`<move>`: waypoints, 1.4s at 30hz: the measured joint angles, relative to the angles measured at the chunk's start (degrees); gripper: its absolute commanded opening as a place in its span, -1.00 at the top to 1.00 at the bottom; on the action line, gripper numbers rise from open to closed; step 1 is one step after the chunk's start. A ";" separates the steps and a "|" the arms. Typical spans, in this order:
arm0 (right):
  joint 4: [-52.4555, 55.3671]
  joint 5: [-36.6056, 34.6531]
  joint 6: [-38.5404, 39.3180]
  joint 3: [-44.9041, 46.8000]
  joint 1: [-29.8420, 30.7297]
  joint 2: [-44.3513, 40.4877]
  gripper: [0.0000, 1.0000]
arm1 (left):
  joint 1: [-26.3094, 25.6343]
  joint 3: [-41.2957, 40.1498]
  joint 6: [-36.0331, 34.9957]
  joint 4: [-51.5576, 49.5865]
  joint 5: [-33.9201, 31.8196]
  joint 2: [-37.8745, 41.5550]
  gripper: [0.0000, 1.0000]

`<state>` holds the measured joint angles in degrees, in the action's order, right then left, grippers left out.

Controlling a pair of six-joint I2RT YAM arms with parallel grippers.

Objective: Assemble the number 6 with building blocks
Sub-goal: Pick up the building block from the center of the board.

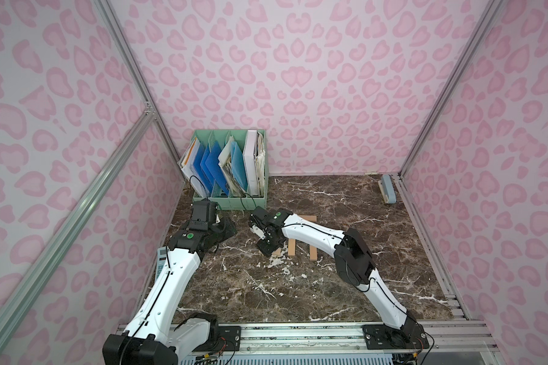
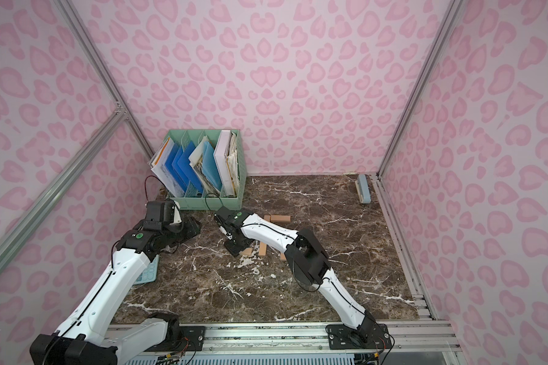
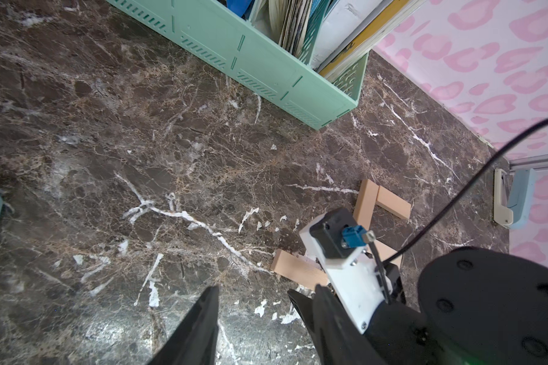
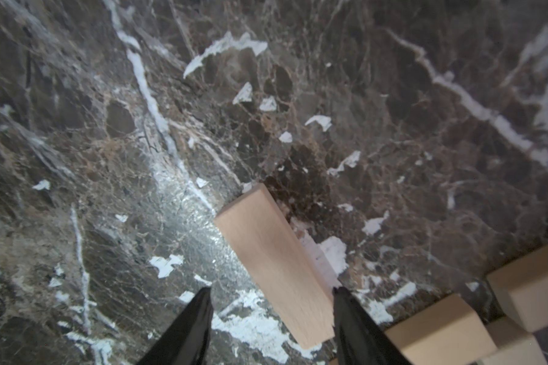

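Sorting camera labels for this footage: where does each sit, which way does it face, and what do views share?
Top views: high above the robot's base, looking down at the marble table; left arm and right arm show.
Left wrist: on the left arm, facing the green file box; left tool and right arm show.
Right wrist: low over the table, facing a plank; right tool straddles it.
Shared: that plank, in all views.

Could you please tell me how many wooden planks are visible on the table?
5 planks: two form an L beyond the right arm; two lie parallel, partly under it; one lies between the right gripper's open fingers. A sixth may be hidden under the arm.
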<state>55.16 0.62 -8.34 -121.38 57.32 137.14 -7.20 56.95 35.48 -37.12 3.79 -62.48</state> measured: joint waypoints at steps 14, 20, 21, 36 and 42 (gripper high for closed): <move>1.20 -4.00 4.39 -0.17 0.15 2.86 -0.10 | 0.33 -0.94 0.15 -0.31 -0.44 0.48 -0.03; 1.16 -4.42 6.05 -0.48 0.28 3.15 0.10 | 0.33 -1.03 0.15 -0.31 -0.44 0.48 -0.03; 1.14 -4.42 6.45 -0.57 0.28 3.21 0.20 | 0.33 -1.03 0.15 -0.31 -0.44 0.46 -0.03; -0.07 -5.95 9.70 6.40 1.07 -1.92 0.45 | 0.57 -1.55 0.15 -0.24 -0.44 0.31 -0.03; -2.51 -3.28 15.69 15.78 2.75 -11.96 0.43 | 0.72 -1.55 0.15 -0.11 -0.42 -0.17 -0.03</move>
<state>52.64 -2.66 7.35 -105.60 60.07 125.19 -6.48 55.40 35.64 -37.23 3.38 -62.65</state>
